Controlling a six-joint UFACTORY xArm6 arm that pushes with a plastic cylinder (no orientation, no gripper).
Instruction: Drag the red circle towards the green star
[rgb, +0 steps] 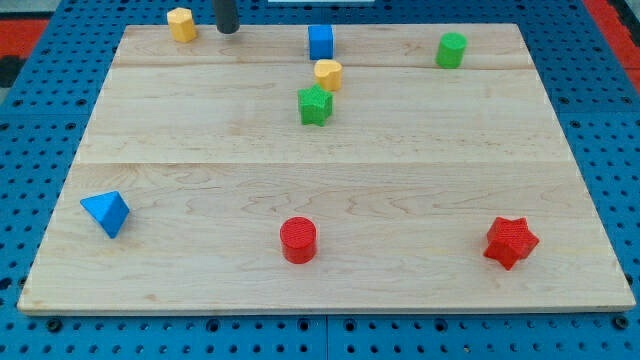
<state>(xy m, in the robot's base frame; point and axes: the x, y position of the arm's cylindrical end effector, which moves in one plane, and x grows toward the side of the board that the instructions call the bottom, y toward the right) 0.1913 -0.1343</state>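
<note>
The red circle (298, 240) lies near the view's bottom, a little left of centre. The green star (315, 105) sits in the upper middle of the board, touching or nearly touching a yellow heart (328, 75) just above and right of it. My tip (228, 30) is at the view's top edge, left of centre, far from the red circle and up-left of the green star. It touches no block.
A yellow hexagonal block (181, 24) stands just left of my tip. A blue cube (320, 42) is at the top centre, a green cylinder (451, 50) at the top right. A blue triangular block (106, 213) is at the lower left, a red star (510, 242) at the lower right.
</note>
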